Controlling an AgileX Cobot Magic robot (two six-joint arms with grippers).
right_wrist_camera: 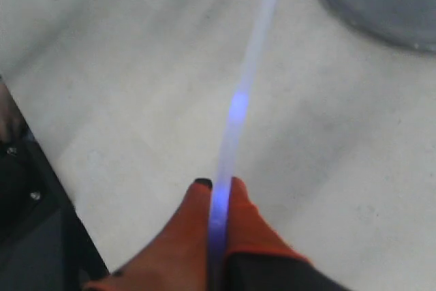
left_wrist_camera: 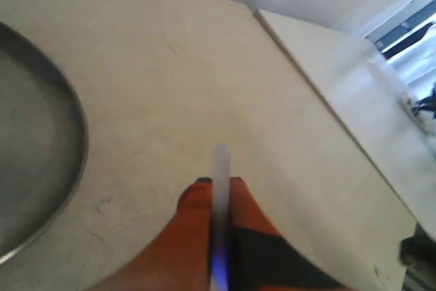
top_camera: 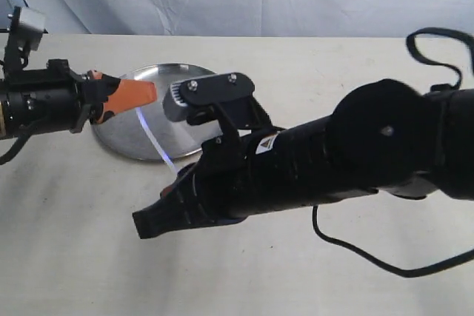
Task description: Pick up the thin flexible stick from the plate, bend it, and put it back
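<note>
**Flexible stick: lifted, bend begun**

Right end effector point(right_wrist_camera: 219, 183): clenched on the near end of the thin flexible stick point(right_wrist_camera: 238, 107). Stick: airborne, gently curved, spanning both arms. Left end effector point(left_wrist_camera: 218, 182): clenched on the far end. Plate point(top_camera: 122, 138): below, resting on the surface point(top_camera: 74, 220). Status: pickup done; bend apparently only slight; return to plate outstanding.
</note>
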